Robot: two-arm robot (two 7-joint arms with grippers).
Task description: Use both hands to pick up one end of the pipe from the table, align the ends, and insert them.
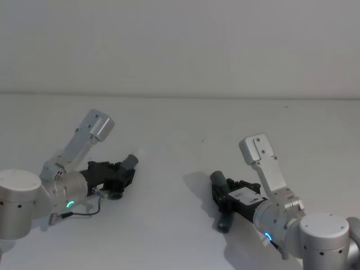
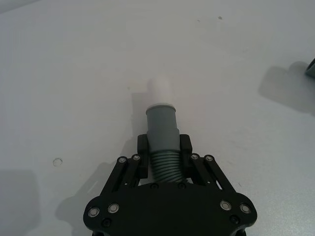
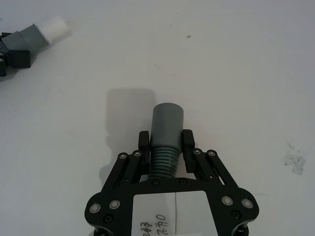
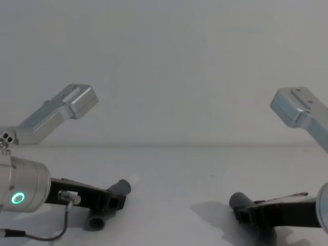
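Grey and ribbed, the white-tipped pipe piece (image 2: 161, 129) pinched in my left end effector (image 2: 162, 146) and the wider pipe piece (image 3: 166, 123) pinched in my right end effector (image 3: 166, 141), well apart and low by the surface (image 1: 180, 124), could swivel in the grip and meet skewed, jamming.

Plain pale wall (image 1: 180, 45) is seen at the back. Grey smudge (image 3: 295, 160) and a dark speck (image 3: 188, 36), well apart, are noted in the right wrist view. Faint ring mark (image 2: 57, 161) and another small speck (image 2: 220, 18) are noted in the left wrist view.
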